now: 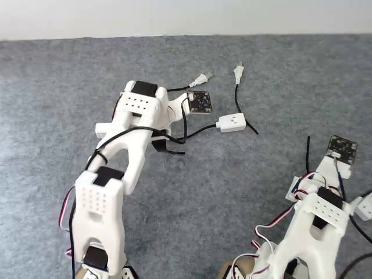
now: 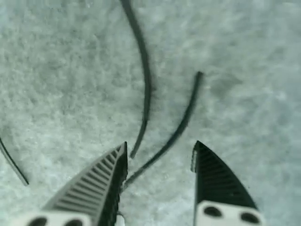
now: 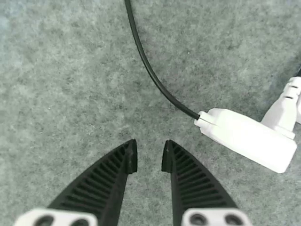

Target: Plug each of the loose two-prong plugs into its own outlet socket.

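Left gripper (image 2: 161, 145) is partly open and empty, low over the grey carpet (image 2: 244, 56). We see a black cord (image 2: 146, 80) and a loose cord end (image 2: 184, 117) running between its jaws. Right gripper (image 3: 149, 146) is parted a crack, holding nothing, near a white socket block (image 3: 249, 136). First loose plug (image 1: 202, 78) and second loose plug (image 1: 238, 71) lie unplugged beyond the other socket (image 1: 231, 122).

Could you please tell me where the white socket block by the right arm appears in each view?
High view: white plastic socket block at the right edge, beside the right arm.
Left wrist view: elsewhere; thin black cords on grey felt.
Right wrist view: block near the right end effector, untouched.
Shared landmark: its black cord, likely the strand left of that arm.
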`<act>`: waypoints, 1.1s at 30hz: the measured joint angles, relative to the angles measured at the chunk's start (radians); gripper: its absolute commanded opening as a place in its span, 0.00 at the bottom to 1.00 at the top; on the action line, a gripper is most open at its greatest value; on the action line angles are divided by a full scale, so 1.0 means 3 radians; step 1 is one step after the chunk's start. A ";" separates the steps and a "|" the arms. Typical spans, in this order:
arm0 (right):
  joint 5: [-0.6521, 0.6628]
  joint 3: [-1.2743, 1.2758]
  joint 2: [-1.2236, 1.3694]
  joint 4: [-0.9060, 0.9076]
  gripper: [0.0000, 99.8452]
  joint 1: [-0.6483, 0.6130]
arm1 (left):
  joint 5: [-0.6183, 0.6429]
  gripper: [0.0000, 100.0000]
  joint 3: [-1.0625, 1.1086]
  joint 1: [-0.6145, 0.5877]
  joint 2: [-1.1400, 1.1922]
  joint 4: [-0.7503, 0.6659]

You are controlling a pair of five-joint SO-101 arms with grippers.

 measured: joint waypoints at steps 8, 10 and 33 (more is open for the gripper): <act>0.0000 0.0000 0.0000 0.0000 0.09 0.0000 | 0.0000 0.20 -0.0992 -0.0138 0.0783 0.0199; 0.0000 0.0000 0.0000 0.0000 0.09 0.0000 | 0.0000 0.19 -0.1222 -0.0179 0.0951 0.0256; 0.0148 0.0118 0.0000 -0.0123 0.09 -0.0107 | 0.0210 0.01 -0.2368 -0.0123 0.1657 0.0839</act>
